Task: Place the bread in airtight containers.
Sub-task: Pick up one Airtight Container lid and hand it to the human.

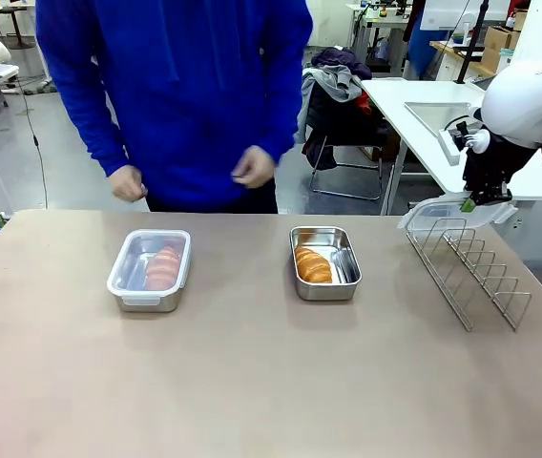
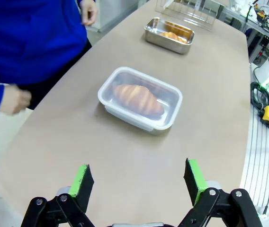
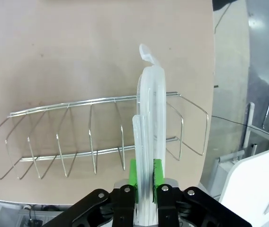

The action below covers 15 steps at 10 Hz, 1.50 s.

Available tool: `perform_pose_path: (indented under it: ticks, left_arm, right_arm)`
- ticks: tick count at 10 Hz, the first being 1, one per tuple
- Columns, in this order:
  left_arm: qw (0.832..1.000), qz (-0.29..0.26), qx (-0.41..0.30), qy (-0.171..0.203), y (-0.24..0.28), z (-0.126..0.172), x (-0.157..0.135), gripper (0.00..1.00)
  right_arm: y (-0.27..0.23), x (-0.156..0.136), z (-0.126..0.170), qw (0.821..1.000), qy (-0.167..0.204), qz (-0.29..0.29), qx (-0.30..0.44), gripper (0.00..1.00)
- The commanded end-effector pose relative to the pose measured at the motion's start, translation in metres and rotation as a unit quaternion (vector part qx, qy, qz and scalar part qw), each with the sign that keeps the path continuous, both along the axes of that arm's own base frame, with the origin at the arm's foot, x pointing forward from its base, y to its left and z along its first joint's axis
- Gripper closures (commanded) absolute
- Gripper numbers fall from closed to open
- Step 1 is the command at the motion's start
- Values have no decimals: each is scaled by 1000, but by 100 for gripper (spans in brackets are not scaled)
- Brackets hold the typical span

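While the left gripper [image 2: 139, 182] gapes empty, the right gripper's [image 3: 144, 173] jaws pinch a clear lid [image 3: 149, 123].

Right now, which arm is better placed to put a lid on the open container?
Right. The right gripper is shut on the clear lid above the wire rack, on the open container's side. The left gripper hangs open and empty near the lidded container.

Shiny steel boxes [image 1: 325, 264] held ridged golden croissants [image 1: 313, 265], one under a clear plastic lid [image 1: 150, 260], on a matt table [image 1: 252, 382] beside a wire rack [image 1: 469, 269].
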<state>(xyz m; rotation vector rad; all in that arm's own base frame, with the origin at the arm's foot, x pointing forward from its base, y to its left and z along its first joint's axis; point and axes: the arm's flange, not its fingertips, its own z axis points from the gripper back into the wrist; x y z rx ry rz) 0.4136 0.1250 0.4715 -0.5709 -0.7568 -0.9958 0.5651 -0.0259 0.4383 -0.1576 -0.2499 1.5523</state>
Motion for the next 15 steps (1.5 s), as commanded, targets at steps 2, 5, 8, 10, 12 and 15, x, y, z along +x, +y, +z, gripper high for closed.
perform_pose_path:
  ticks: [2, 5, 8, 10, 12, 15]
  left_arm:
    - [1000, -8, 0, -7, 0, 1, -1, 0]
    - [1000, -8, 0, -7, 0, 1, -1, 0]
    - [1000, -8, 0, -7, 0, 1, -1, 0]
    - [1000, -8, 0, -7, 0, 1, -1, 0]
    - [1000, -8, 0, -7, 0, 1, -1, 0]
    - [1000, -8, 0, -7, 0, 1, -1, 0]
  right_arm:
    - [-3, -17, 46, 999, -31, -33, -3, 100]
    - [-6, -61, 144, 996, -86, -13, 33, 92]
    - [9, -87, 193, 981, -166, 85, 55, 92]
    - [35, -97, 201, 952, -236, 185, 57, 92]
    - [71, -89, 192, 921, -262, 278, 76, 92]
    - [116, -68, 162, 902, -261, 336, 76, 92]
